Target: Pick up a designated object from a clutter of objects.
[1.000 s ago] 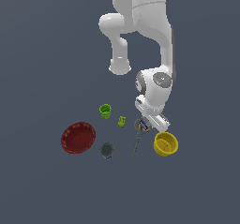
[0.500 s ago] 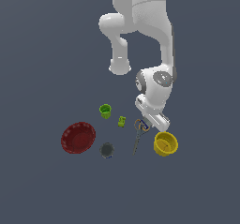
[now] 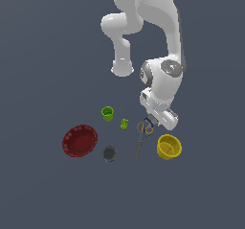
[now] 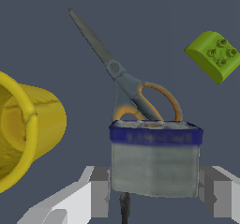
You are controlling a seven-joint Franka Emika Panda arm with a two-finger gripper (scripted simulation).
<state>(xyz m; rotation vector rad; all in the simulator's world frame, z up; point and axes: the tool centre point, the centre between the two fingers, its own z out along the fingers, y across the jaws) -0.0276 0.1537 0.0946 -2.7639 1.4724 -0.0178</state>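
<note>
My target, the small grey block with the blue band (image 4: 153, 160), sits between my gripper (image 4: 153, 190) fingers, just beside the handles of the orange-handled scissors (image 4: 140, 96). I judge it light, rigid and flat-sided, so its two grey side faces are the place to pinch. The arm reaches steeply down near the yellow bowl (image 3: 169, 146). The fingers flank both sides; I cannot tell whether they are actually pressing on it.
</note>
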